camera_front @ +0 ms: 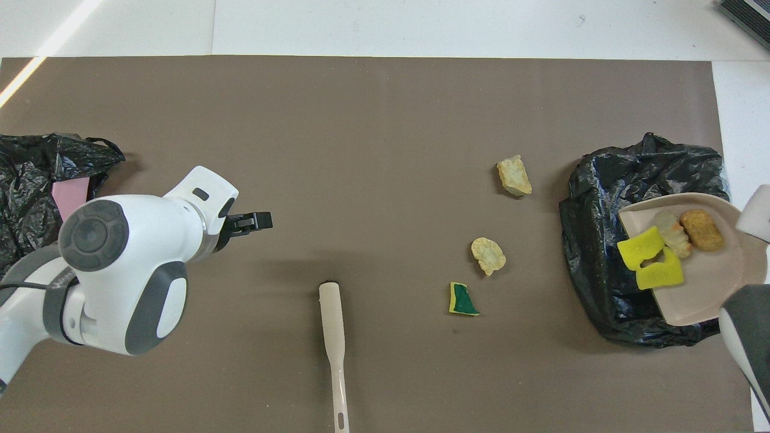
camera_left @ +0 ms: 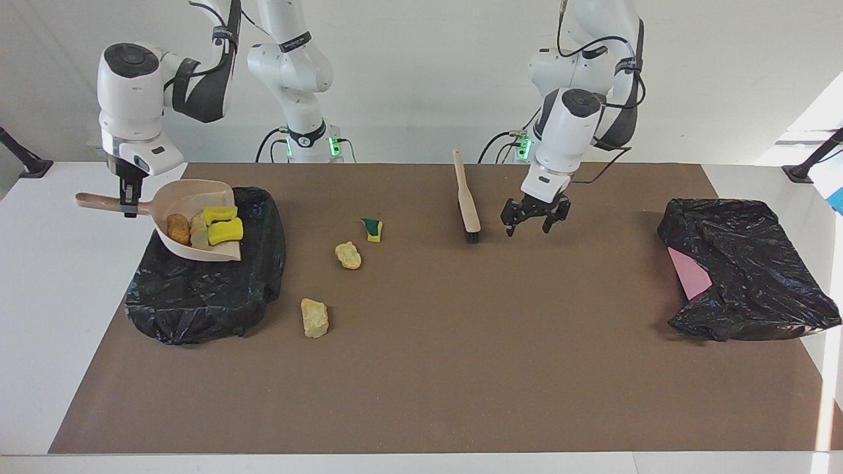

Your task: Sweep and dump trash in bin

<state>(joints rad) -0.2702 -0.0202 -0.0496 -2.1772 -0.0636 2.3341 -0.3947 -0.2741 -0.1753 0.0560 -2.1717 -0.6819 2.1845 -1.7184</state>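
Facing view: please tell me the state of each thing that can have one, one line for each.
Dustpan: held up by its handle, tilted over the bin bag, four scraps inside.
Bin bag: open under the dustpan.
Brush: lying free on the table.
Second bag: crumpled, untouched.
Left gripper: open, empty, beside the brush.
Right gripper: shut on the dustpan handle.

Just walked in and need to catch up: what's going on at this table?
The right gripper, shut on the dustpan handle, tilts it over the black bin bag; four foam scraps lie in the pan. The left gripper hangs open over bare mat, apart from the brush lying on the table. Three scraps lie unswept on the mat.
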